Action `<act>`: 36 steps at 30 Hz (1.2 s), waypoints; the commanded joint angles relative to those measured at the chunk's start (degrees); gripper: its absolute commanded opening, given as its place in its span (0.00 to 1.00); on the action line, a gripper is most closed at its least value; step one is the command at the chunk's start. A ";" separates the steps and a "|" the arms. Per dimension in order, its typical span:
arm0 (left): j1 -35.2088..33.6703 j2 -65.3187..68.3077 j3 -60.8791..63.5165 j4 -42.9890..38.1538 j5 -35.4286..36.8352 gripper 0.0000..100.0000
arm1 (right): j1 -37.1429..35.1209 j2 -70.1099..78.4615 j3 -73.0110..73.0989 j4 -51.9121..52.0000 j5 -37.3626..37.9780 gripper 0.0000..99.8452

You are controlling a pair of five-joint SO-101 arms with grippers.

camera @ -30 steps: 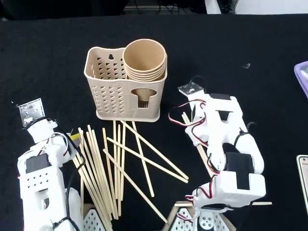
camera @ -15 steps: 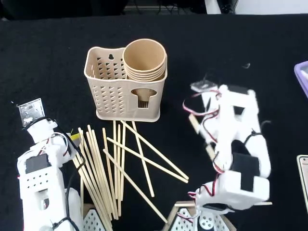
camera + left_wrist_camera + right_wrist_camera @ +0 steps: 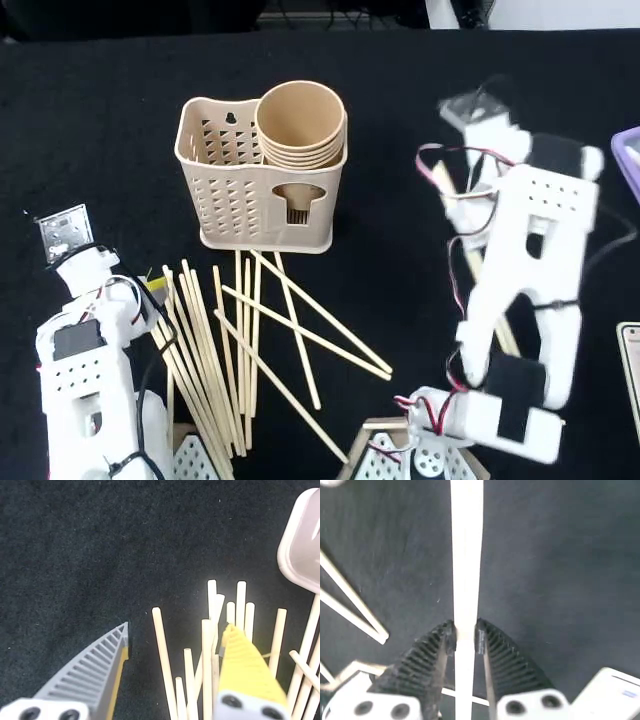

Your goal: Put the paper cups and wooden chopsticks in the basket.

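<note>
At the right of the high view, the right arm stands raised above the black table with one held chopstick in it, I think lifted to be carried to the basket. The stick's long axis is slanted, its upper end toward the top of the frame and a little to the left. The basket is in the upper centre, well apart from it, and the paper cups already sit stacked in its right compartment. Below the basket lie the loose chopsticks, mostly lengthwise up and down the frame, some crossing diagonally. The left arm is at the lower left, beside them.

Next, in the left wrist view, the left gripper is spread wide and holds nothing. The loose chopsticks point up the frame, and one finger is over them, perhaps ready for a pick. A corner of the basket is at the upper right.

Last, in the right wrist view, the right gripper is clamped on the held chopstick, which runs straight up to the top of the frame.
</note>
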 commanded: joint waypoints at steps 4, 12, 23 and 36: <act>0.57 -0.79 -0.66 -0.79 0.00 0.29 | -2.81 -10.33 -25.45 -0.35 -15.21 0.01; 0.57 -0.79 -0.66 -0.79 0.00 0.29 | -21.45 -15.87 -51.74 -6.33 -32.88 0.01; 0.31 -0.79 -0.66 -0.79 0.00 0.29 | -48.09 -15.87 -33.54 -39.47 -40.26 0.01; 0.31 -0.79 -0.66 -0.62 -0.09 0.29 | -49.41 -15.87 12.18 -85.36 -32.53 0.01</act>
